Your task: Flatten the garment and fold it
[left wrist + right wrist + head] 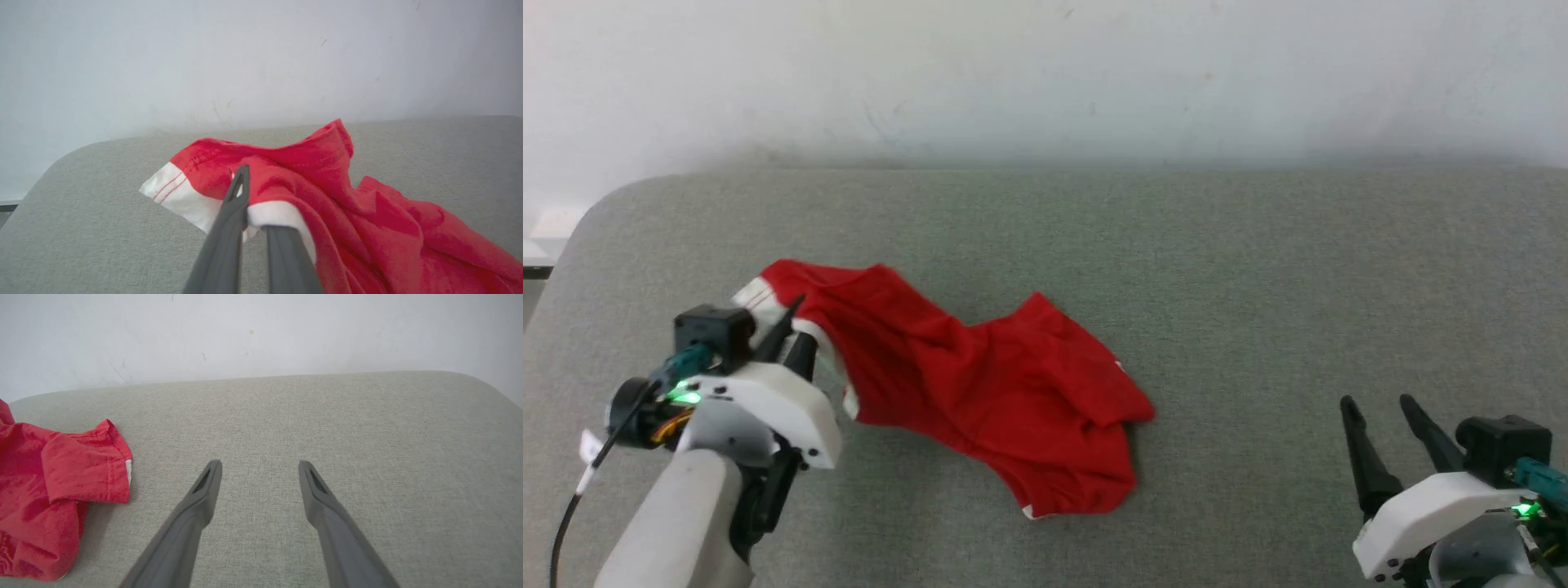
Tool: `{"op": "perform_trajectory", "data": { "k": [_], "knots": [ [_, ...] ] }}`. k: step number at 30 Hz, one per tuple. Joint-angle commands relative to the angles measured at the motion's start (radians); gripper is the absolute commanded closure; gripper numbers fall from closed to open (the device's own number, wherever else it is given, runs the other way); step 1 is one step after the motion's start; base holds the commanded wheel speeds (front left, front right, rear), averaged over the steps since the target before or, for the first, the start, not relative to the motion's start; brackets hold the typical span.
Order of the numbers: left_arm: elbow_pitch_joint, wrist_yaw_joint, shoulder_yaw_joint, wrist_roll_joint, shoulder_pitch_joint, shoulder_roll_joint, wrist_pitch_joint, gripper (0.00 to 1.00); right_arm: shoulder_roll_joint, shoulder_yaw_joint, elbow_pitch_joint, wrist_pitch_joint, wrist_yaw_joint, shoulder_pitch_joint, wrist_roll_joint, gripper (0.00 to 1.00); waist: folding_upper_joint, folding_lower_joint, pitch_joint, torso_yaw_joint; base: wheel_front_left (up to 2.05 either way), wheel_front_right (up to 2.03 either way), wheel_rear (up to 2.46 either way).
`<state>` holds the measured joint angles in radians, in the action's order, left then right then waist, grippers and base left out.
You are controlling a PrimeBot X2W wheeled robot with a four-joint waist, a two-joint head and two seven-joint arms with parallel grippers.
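Observation:
The garment (996, 392) is a pair of bright red shorts with white trim, lying crumpled on the grey cushioned surface (1258, 269) left of centre. My left gripper (796, 331) is shut on the garment's left end, where the white trim is, and that end is raised off the surface. In the left wrist view the garment (367, 228) drapes over the right finger, and the left gripper (249, 192) pinches the white-trimmed edge. My right gripper (1376, 404) stands open at the lower right, well clear of the cloth. The right wrist view shows the right gripper (259, 473) empty, with the garment (53, 490) at far left.
A pale wall (1045, 73) rises behind the surface's far edge. The surface's rounded left corner (596, 220) lies close to my left arm. Bare grey cushion stretches between the garment and my right gripper.

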<state>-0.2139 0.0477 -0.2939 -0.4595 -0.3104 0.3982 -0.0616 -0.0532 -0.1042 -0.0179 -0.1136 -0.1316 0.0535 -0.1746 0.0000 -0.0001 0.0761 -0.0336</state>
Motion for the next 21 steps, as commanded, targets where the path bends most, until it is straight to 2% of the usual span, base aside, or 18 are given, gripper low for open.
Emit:
{"op": "perform_trajectory", "data": {
  "k": [1, 5, 9, 13, 17, 21],
  "knots": [
    [-0.024, 0.02, 0.015, 0.015, 0.015, 0.008, 0.031, 0.0, 0.003, 0.011, -0.007, 0.0, 0.001, 0.003, 0.003, 0.0, 0.0, 0.0001, -0.001, 0.01, 0.0, 0.0, 0.0],
    [-0.023, 0.065, 0.048, 0.016, 0.018, -0.032, 0.15, 0.0, 0.003, 0.017, -0.009, 0.003, 0.001, 0.005, 0.002, 0.0, 0.0, 0.0001, -0.009, 0.039, 0.0, 0.0, 0.0],
    [0.01, 0.083, 0.049, 0.031, 0.058, -0.059, 0.249, 0.0, 0.003, 0.037, -0.001, -0.01, 0.001, -0.004, 0.011, 0.0, 0.0, 0.0001, -0.025, 0.079, 0.0, 0.0, 0.0],
    [0.075, 0.098, 0.021, 0.092, 0.112, -0.066, 0.304, 0.0, 0.0, 0.084, 0.011, -0.051, 0.001, -0.037, 0.009, 0.0, 0.0, 0.0001, -0.036, 0.134, 0.0, 0.0, 0.0],
    [0.155, 0.121, -0.005, 0.175, 0.175, -0.078, 0.322, 0.0, -0.05, 0.181, 0.003, -0.15, 0.001, -0.097, -0.008, 0.0, 0.0, 0.0001, -0.033, 0.192, 0.0, 0.0, 0.0],
    [0.242, 0.136, -0.007, 0.235, 0.25, -0.118, 0.323, 0.0, -0.118, 0.29, -0.045, -0.287, 0.001, -0.198, -0.045, 0.0, 0.0, 0.0001, -0.02, 0.25, 0.0, 0.0, 0.0]
  ]
}}
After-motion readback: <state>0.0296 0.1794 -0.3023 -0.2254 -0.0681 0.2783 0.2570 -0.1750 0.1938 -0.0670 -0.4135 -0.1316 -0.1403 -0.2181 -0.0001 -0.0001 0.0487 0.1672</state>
